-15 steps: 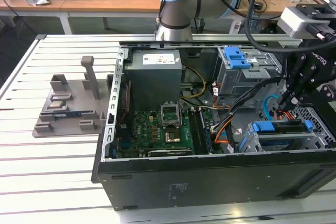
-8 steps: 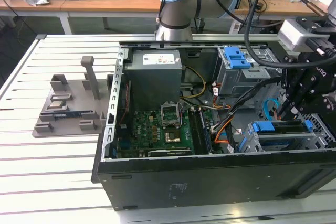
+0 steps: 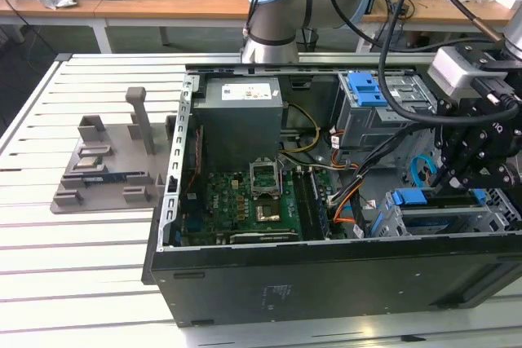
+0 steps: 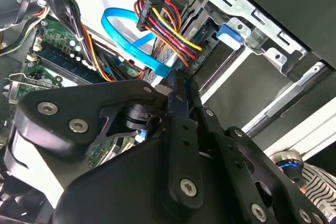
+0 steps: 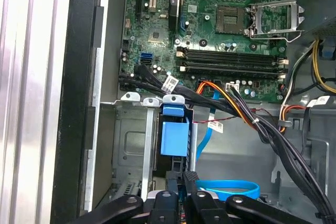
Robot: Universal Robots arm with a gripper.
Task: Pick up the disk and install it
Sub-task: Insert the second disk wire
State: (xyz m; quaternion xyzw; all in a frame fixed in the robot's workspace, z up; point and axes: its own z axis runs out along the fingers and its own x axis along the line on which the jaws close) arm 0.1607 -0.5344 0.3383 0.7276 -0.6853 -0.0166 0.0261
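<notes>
- While I am hanging over the corner of the open computer case point(image 3: 326, 279) at the exterior view's right, my gripper point(image 3: 447, 177) is pointing down into the lower drive cage point(image 3: 391, 222), because that is where the disk belongs.
- My jaws are lying pressed together, and in both wrist views I am seeing nothing pinched between them point(image 5: 186, 176).
- The disk point(image 5: 174, 139) is standing edge-on in the cage slot, just beyond my jaw tips. What I am seeing of it is mostly its blue plastic bracket, and the metal body is largely hidden by the cage walls.
- I am judging that the disk is already sitting in its bay rather than being carried. I cannot tell whether it is pushed fully home.
- A blue data cable point(image 5: 228, 187) is looping close beside my jaws, and a bundle of coloured power wires point(image 4: 163, 22) is hanging near the cage mouth. Both are loose, presumably waiting to reach the drive's rear.
- The motherboard point(image 3: 245, 201) is lying flat in the case floor, well apart from my gripper, with the grey power supply box point(image 3: 241, 107) behind it.
- A second cage with a blue latch point(image 3: 364, 87) is sitting further back.
- The case is resting on a slatted white desk point(image 3: 81, 283). A grey parts fixture point(image 3: 106, 173) is sitting on the desk at the exterior view's left, well apart from the work.
</notes>
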